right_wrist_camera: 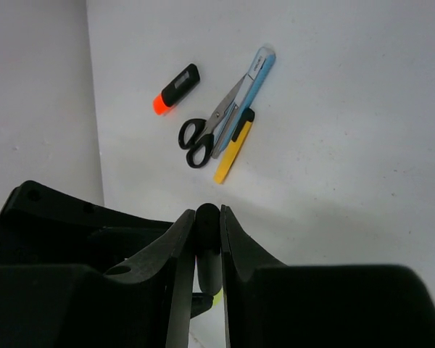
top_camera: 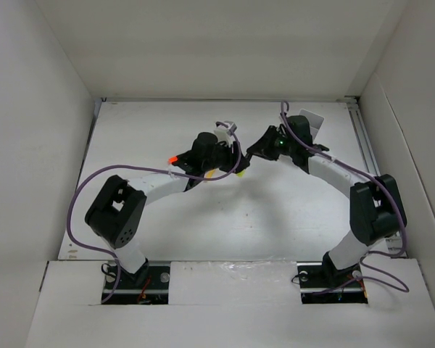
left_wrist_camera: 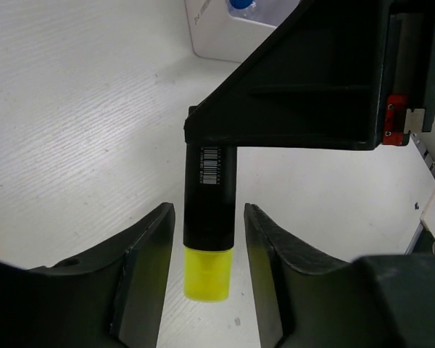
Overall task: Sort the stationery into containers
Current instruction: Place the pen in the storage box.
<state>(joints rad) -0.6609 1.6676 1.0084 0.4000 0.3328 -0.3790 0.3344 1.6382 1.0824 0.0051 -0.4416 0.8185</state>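
Both arms arch inward, their wrists meeting above mid-table (top_camera: 275,217). The right gripper (right_wrist_camera: 208,217) clamps the black barrel of the highlighter (left_wrist_camera: 210,196). The left gripper (left_wrist_camera: 208,217) flanks its yellow end, fingers parted with a gap on each side. The tray (left_wrist_camera: 225,40) lies beyond, and the scissors (right_wrist_camera: 203,134) lie well apart.

Black highlighter (left_wrist_camera: 210,217), yellow-green cap, gripped at its uncapped end.

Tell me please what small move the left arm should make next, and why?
Probably the left gripper should draw straight back from the highlighter. Its fingers stand apart from the barrel on both sides, while the right gripper is shut on the far end, so the right arm seems to carry it alone.
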